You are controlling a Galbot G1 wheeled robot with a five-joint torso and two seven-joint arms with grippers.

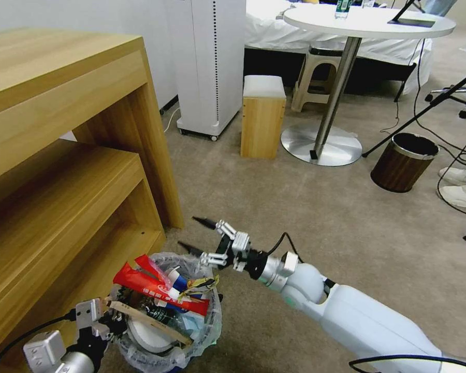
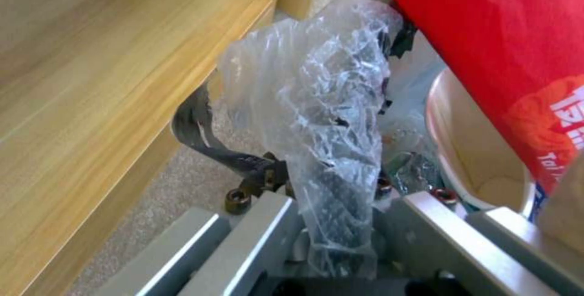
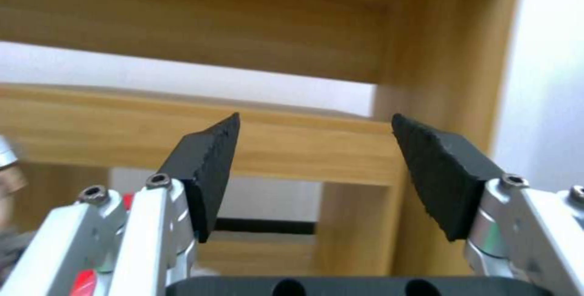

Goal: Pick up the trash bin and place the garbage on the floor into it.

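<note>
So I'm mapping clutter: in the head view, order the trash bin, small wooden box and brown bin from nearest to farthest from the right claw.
1. Trash bin, just below the open right claw.
2. Small wooden box, straight ahead.
3. Brown bin, off to the right.

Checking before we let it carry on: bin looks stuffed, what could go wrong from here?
The wooden stick and red packets stick up past the trash bin rim and may tip out if it tilts. The left gripper pinches only thin plastic liner, which might slip. The open right gripper could clip the wooden shelf.
</note>
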